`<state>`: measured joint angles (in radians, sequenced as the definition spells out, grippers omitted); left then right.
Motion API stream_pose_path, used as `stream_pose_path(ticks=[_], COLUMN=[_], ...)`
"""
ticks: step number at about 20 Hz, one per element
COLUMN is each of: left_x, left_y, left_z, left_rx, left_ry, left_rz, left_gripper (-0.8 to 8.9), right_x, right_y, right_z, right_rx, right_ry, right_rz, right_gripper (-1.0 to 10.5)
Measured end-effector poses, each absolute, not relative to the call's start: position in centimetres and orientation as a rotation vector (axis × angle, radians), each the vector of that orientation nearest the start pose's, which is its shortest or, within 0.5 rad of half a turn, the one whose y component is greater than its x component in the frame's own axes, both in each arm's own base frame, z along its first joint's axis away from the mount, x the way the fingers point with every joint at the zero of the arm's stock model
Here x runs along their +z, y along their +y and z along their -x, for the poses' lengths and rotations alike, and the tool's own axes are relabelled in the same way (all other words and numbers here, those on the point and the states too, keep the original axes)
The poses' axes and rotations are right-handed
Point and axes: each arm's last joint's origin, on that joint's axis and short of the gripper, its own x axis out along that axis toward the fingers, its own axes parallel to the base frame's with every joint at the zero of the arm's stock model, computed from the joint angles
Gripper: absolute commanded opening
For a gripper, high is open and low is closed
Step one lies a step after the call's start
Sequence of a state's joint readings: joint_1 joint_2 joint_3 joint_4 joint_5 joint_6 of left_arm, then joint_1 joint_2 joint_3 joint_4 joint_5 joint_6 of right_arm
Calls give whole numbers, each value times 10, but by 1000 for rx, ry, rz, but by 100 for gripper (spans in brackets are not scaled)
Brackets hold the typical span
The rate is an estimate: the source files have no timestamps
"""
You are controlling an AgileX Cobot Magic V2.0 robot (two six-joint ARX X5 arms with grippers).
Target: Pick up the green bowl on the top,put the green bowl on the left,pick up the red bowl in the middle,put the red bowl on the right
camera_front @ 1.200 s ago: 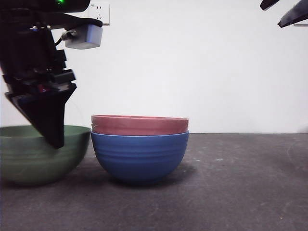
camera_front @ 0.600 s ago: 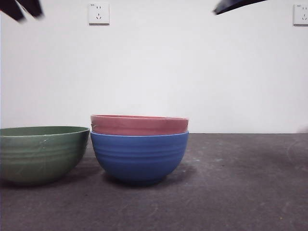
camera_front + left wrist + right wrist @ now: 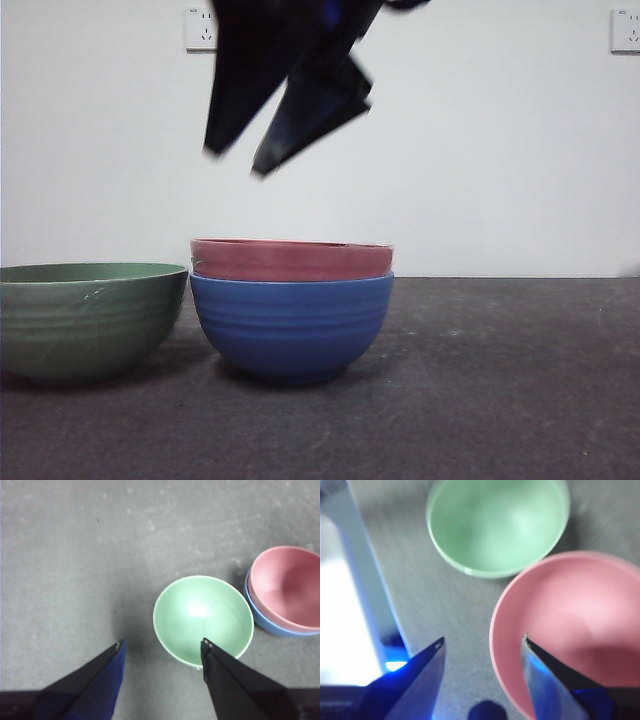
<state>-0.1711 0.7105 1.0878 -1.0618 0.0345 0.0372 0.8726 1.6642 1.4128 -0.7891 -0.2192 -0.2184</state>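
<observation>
You get a low, level front view; both wrist cameras look down, the right somewhat blurred, sharing the green bowl [image 3: 202,619].

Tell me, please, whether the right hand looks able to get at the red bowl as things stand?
Probably yes. The right hand hangs open above the red bowl, which sits uppermost in the blue bowl with nothing over its rim. The green bowl stands off to one side, and the left hand is up and away from it.

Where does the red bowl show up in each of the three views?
Front view: the red bowl sits centre, nested in the blue bowl, under the right gripper.
Left wrist view: at the right edge.
Right wrist view: lower right.
Shared landmark: the green bowl beside it.
</observation>
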Motion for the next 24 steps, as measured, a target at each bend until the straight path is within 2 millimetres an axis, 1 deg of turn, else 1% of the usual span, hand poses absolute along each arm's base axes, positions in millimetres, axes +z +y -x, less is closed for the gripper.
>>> stream_pose_path(ticks=[2,4,5,7,10,11,12,13,24], left_x=[360,360,360,360,360,360,360,360,360], left_y=[-18,-18,-18,-18,-18,-18,-18,-18,-18], left_z=[-99,-99,-99,-99,-99,-98,-98,-99,-99], left_rx=[-211,-214,-214,-215,-214,-215,-214,-215,-217], left_ry=[686,690,690,689,689,689,689,689,689], left_rz=[-82,-86,-87,-88,-89,-89,-89,-89,-97], left_gripper=[256,255,255,255,252,252,252,252,252], right_x=[264,252,247,239,237,237,237,237,239], right_y=[278,284,287,289,290,290,290,290,289], right_z=[-220,-225,-227,-230,-230,-230,-230,-230,-230], right_rx=[1106,1104,1105,1100,1103,1103,1104,1104,1093], right_ry=[967,981,986,1006,1006,1006,1005,1005,992], right_rz=[560,567,570,575,579,581,581,582,599], right_gripper=[243,148,122,122,121,105,35,-10,-10])
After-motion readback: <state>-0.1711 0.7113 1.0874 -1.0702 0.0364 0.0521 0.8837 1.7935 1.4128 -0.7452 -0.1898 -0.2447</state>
